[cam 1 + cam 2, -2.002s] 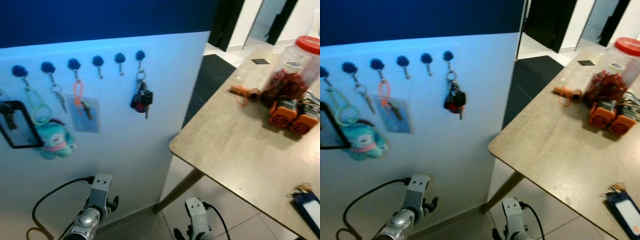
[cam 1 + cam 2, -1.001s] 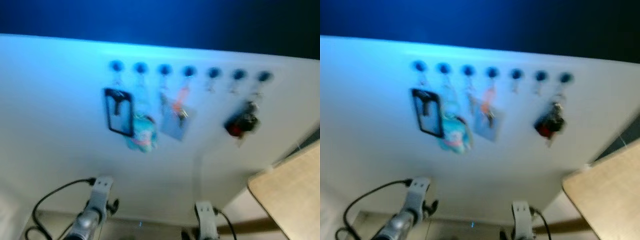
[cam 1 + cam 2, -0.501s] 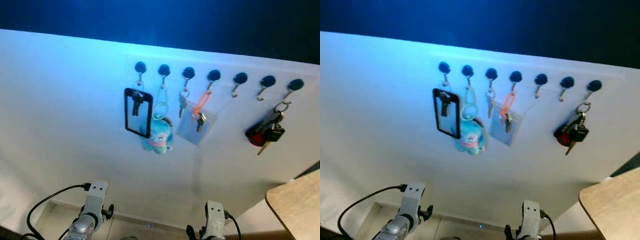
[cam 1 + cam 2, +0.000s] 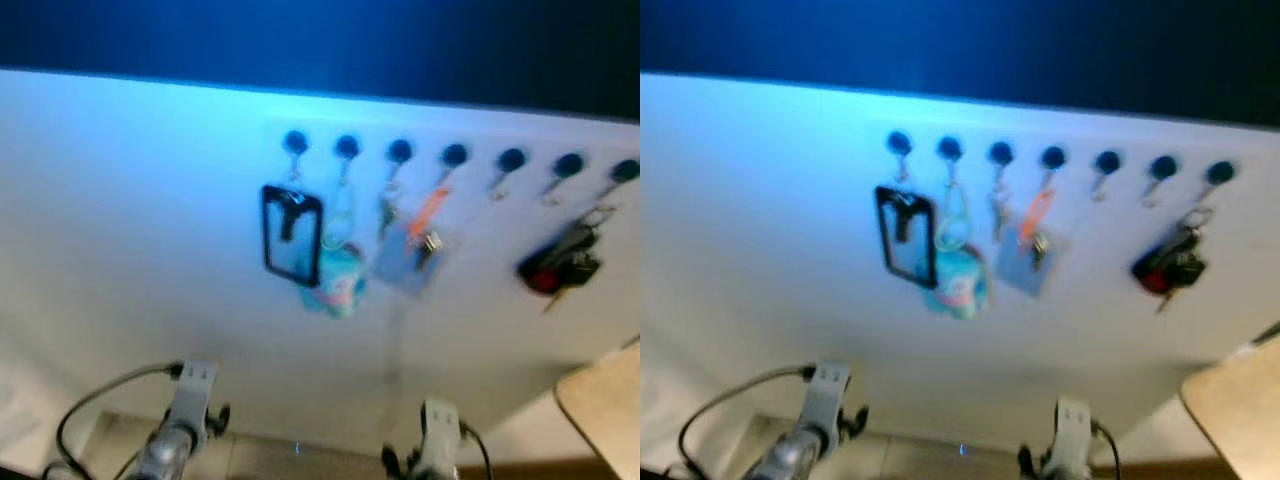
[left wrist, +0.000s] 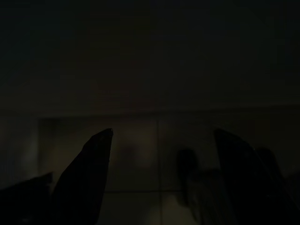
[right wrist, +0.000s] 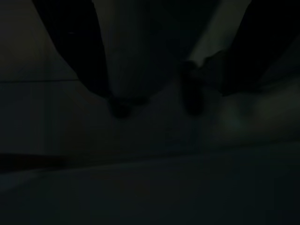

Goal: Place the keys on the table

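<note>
A bunch of keys with a black and red fob (image 4: 558, 266) hangs from the rightmost of several dark hooks (image 4: 453, 155) on a white wall panel. Another small key (image 4: 388, 211) and an orange loop with a key (image 4: 428, 222) hang from the middle hooks. The corner of the light wooden table (image 4: 606, 408) shows at the lower right. Both silver arms hang low, the left arm (image 4: 184, 424) and the right arm (image 4: 436, 450) well below the hooks. In the dark wrist views my left gripper (image 5: 161, 138) and right gripper (image 6: 166, 91) stand open, holding nothing.
A black card holder (image 4: 292, 236), a teal plush charm (image 4: 336, 282) and a clear pouch (image 4: 400, 262) also hang on the panel. Above the panel the wall is dark blue (image 4: 320, 40). A strip of floor (image 4: 300, 452) runs along the panel's foot. The head views are blurred.
The whole picture has shifted and blurred, so the camera moved; earlier it swung from the table to the wall. The hanging things stay as they were, but both arms have moved.
</note>
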{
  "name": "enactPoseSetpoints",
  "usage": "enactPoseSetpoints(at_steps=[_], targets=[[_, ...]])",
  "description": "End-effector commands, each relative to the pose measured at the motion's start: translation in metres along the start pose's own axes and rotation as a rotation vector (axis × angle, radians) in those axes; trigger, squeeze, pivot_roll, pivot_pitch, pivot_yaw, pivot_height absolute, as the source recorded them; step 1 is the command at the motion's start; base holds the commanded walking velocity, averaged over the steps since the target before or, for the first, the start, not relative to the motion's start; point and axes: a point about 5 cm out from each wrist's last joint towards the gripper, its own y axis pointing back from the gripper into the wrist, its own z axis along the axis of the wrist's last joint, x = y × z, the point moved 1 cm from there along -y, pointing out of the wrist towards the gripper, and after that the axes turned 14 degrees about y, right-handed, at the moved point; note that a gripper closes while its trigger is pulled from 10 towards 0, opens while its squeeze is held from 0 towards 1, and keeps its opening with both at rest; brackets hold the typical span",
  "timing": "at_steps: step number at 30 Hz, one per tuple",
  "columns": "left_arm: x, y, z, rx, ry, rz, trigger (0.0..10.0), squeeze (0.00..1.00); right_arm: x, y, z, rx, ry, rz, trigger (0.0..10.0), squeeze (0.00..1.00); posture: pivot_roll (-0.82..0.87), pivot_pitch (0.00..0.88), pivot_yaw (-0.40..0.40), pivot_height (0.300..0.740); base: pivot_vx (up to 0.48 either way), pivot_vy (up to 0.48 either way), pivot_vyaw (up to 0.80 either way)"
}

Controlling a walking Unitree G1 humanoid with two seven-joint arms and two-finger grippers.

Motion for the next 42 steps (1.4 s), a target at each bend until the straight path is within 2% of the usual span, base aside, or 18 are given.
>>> enactPoseSetpoints(at_steps=[1, 6, 11, 14, 37, 42], targets=[[-0.0005, 0.0005, -0.0014, 0.005, -0.037, -0.012, 10.0, 0.0, -0.0073, 0.0005, -0.0005, 0.006, -0.003, -0.021, 10.0, 0.0, 0.08, 0.006, -0.025, 0.74, 0.0, 0.0, 0.0], [-0.0023, 0.0005, -0.0008, 0.002, -0.057, -0.031, 10.0, 0.0, -0.0073, 0.0005, -0.0004, 0.006, -0.008, -0.023, 10.0, 0.0, 0.08, 0.009, -0.024, 0.74, 0.0, -0.096, 0.0], [-0.0029, 0.0007, -0.0018, 0.001, -0.062, -0.032, 10.0, 0.0, -0.0078, 0.0005, -0.0002, 0.006, -0.012, -0.022, 10.0, 0.0, 0.08, 0.014, -0.024, 0.74, 0.0, -0.437, 0.0], [-0.0018, 0.0011, -0.0032, 0.002, -0.035, -0.019, 10.0, 0.0, -0.0078, 0.0005, -0.0003, 0.006, -0.015, -0.021, 10.0, 0.0, 0.08, 0.014, -0.025, 0.74, 0.0, 0.0, 0.0], [0.0003, 0.0007, -0.0031, 0.006, -0.016, 0.014, 10.0, 0.0, -0.0107, 0.0009, -0.0011, 0.007, -0.018, -0.026, 10.0, 0.0, 0.08, 0.018, -0.028, 0.74, 0.0, 0.0, 0.0], [0.0016, 0.0008, -0.003, 0.007, -0.015, 0.014, 10.0, 0.0, -0.011, 0.001, -0.001, 0.006, -0.02, -0.027, 10.0, 0.0, 0.07, 0.02, -0.027, 0.74, -0.254, 0.0, 0.0]])
